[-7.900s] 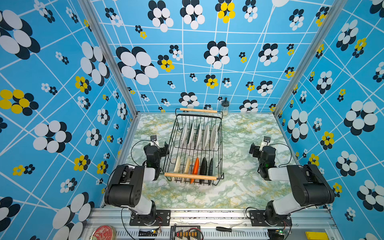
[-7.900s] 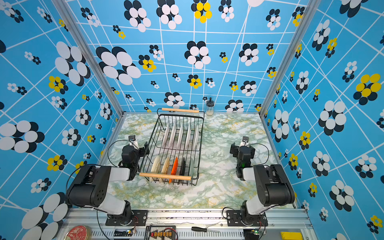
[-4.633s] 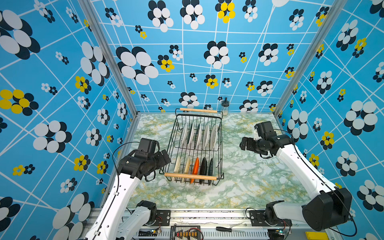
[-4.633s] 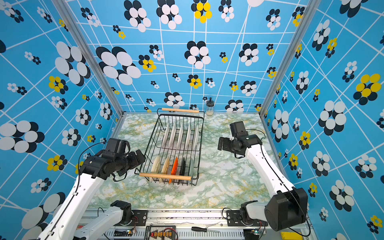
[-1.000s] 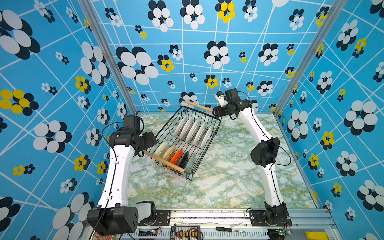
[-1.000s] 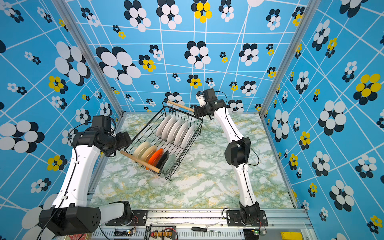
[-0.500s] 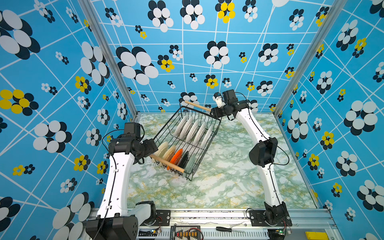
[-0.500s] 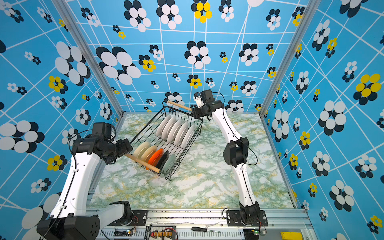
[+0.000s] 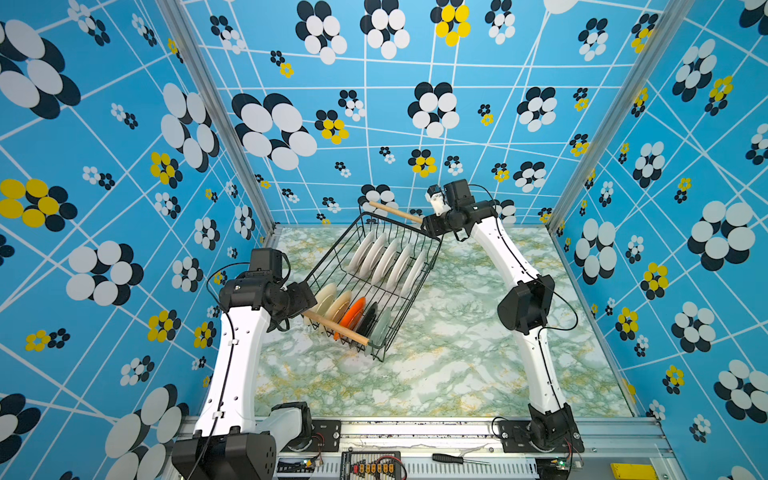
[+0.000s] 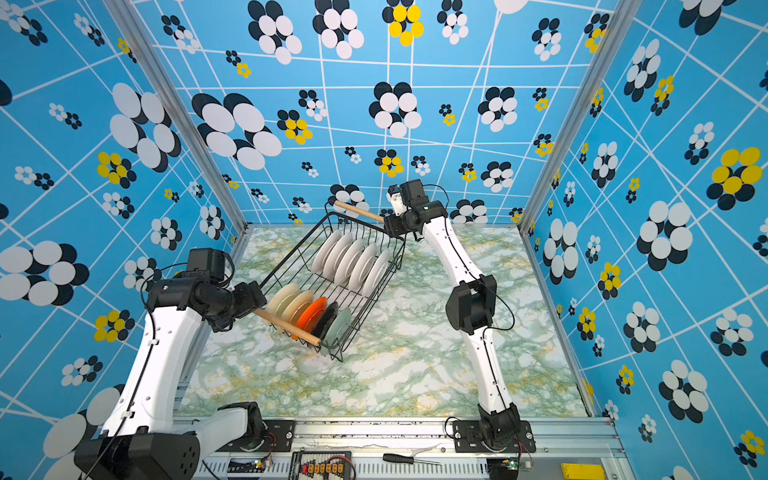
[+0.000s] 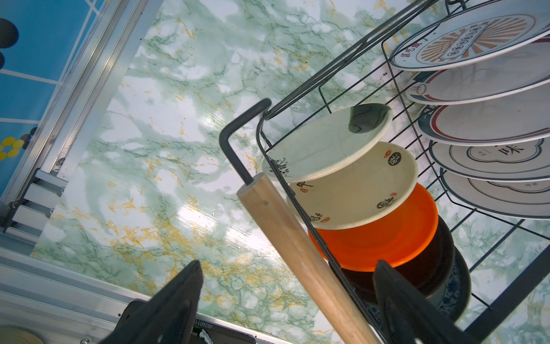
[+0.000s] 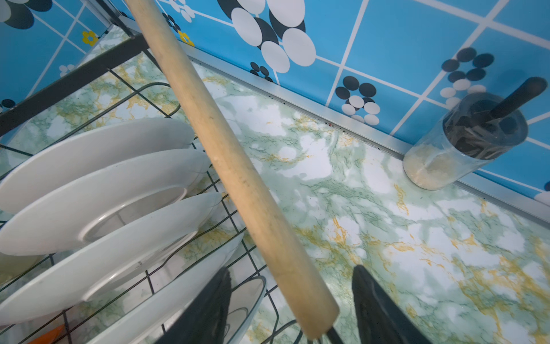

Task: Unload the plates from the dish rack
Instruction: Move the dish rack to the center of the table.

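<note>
The dish rack (image 9: 414, 291) (image 10: 376, 286), a black wire basket, stands turned at an angle on the marble table in both top views. Large white plates (image 9: 386, 259) (image 12: 98, 184) stand in its far row. Small cream, orange (image 11: 375, 241) and black plates (image 10: 311, 316) fill the near row. My left gripper (image 9: 305, 305) (image 11: 288, 263) is open, its fingers astride the near wooden handle (image 11: 300, 262) with gaps on both sides. The right gripper (image 9: 428, 226) (image 12: 292, 268) straddles the end of the far wooden handle (image 12: 238, 178), open, not pinching it.
A glass jar (image 12: 464, 137) with a dark lid stands against the back wall near the right gripper. The blue patterned side walls (image 9: 124, 249) close the table in. A screwdriver (image 9: 453, 458) lies on the front rail.
The left gripper has come up and over to the near handle. The right gripper has moved a long way to the far handle and its jaws have narrowed slightly. The rack has been turned to an angle.
</note>
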`<state>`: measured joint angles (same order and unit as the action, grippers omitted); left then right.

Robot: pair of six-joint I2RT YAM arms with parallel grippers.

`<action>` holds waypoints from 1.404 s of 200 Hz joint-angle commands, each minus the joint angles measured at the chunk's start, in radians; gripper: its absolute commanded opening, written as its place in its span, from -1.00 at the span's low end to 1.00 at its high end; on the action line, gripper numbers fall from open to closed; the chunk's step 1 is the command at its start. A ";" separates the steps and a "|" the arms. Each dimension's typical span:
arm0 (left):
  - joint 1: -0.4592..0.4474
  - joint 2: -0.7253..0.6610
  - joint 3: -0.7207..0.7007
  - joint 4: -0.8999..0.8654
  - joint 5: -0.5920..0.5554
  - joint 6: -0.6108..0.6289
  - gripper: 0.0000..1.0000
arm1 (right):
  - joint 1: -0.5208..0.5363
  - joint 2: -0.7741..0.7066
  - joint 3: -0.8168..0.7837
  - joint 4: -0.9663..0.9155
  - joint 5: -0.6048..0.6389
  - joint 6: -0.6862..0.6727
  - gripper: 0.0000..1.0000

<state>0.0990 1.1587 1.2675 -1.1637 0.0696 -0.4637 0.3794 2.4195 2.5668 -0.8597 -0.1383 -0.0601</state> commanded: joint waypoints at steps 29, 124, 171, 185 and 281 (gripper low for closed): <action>0.011 -0.004 -0.022 0.030 0.035 -0.003 0.82 | 0.012 0.039 0.019 -0.059 0.070 0.019 0.25; 0.011 0.056 -0.038 0.091 0.049 0.021 0.81 | 0.012 0.034 -0.018 -0.073 0.104 0.026 0.05; 0.010 0.086 -0.041 0.108 0.055 0.038 0.80 | 0.010 0.016 -0.051 -0.076 0.134 0.027 -0.02; 0.007 0.088 -0.049 0.117 0.069 0.037 0.78 | 0.007 0.002 -0.074 -0.067 0.140 0.027 -0.06; -0.117 0.077 -0.069 0.124 0.070 -0.003 0.73 | -0.056 -0.083 -0.205 -0.067 0.144 0.009 -0.20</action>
<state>0.0292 1.2400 1.2144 -1.0428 0.1314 -0.4496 0.3664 2.4031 2.4157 -0.9051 -0.0204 -0.0383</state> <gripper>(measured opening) 0.864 0.401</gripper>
